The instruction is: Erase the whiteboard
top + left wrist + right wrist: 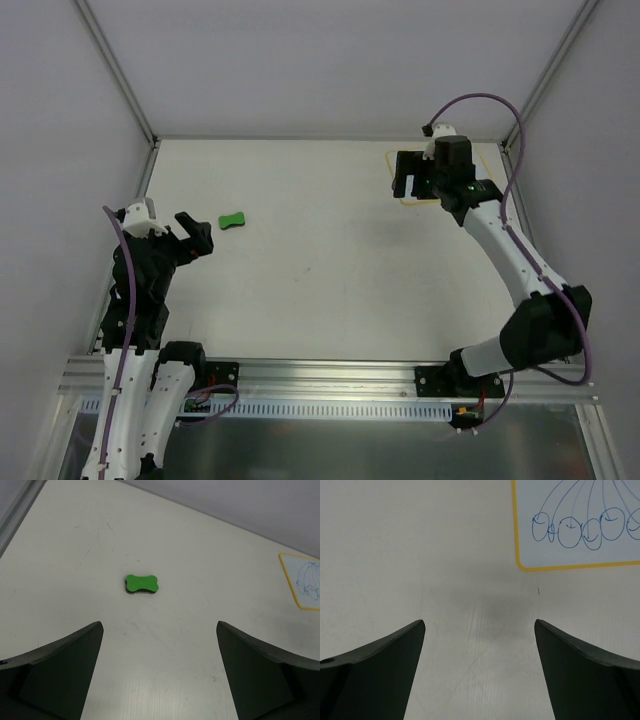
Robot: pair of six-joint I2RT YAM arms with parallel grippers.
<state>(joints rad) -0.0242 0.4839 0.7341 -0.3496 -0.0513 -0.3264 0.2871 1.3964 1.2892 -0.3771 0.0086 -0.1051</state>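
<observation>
Both claws spread wide and empty above the table [320, 270]; the scribbled whiteboard [575, 555] lies at the far right.

Nearest, on the left side, the left gripper [197, 232] hangs well above the table with its dark fingers [60, 670] parted as far as they go and nothing between them. A little beyond it a small green eraser [233, 220], shaped like a bone, lies flat on the bare surface, apart from both fingers. Farther off, the right gripper [410, 180] reaches to the far right, its jaws equally wide and holding nothing. It hangs over the left edge of the whiteboard. The board lies flat, its yellow rim and one rounded corner showing just ahead of the right fingers [585, 670], its face marked with blue loops and lines.
</observation>
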